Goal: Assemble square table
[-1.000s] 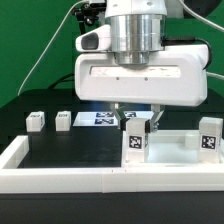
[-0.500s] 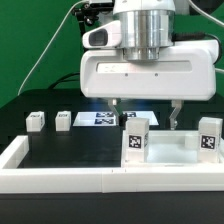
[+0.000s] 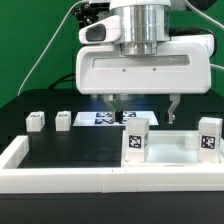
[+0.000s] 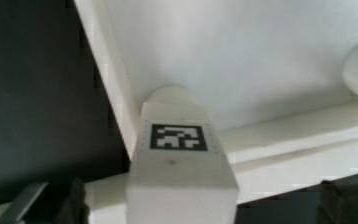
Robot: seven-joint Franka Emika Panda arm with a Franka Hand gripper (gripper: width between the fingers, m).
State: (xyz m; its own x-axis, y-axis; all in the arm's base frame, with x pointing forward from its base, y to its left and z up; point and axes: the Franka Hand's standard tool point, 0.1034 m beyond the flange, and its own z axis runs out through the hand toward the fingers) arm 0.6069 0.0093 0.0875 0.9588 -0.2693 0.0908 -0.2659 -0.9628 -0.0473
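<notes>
1. Currently the square slab (image 3: pixel 178 152) lies flat on the bench (image 3: pixel 60 145), toward the exterior view's right and inside the low border wall (image 3: pixel 60 178).
2. A tagged leg (image 3: pixel 136 140) stands upright at the slab's corner on the exterior view's left, with its black-and-white tag facing that camera. In the wrist view it rises in front of the slab's white face. I cannot tell whether it is seated in a corner hole.
3. A second leg (image 3: pixel 208 137) stands upright at the slab's corner on the exterior view's right, also showing its tag.
4. A third leg (image 3: pixel 36 121) and a fourth leg (image 3: pixel 64 119) rest on the dark bench toward the exterior view's left. They are near each other without touching and well apart from the slab.
5. The claw (image 3: pixel 143 110) hangs over the slab, above and just behind the tagged leg. Its fingers (image 3: pixel 175 108) are spread wide, one to each side of that leg and clear of it.
6. The marker board (image 3: pixel 100 118) lies flat on the bench behind the claw, between the fourth leg and the slab.
</notes>
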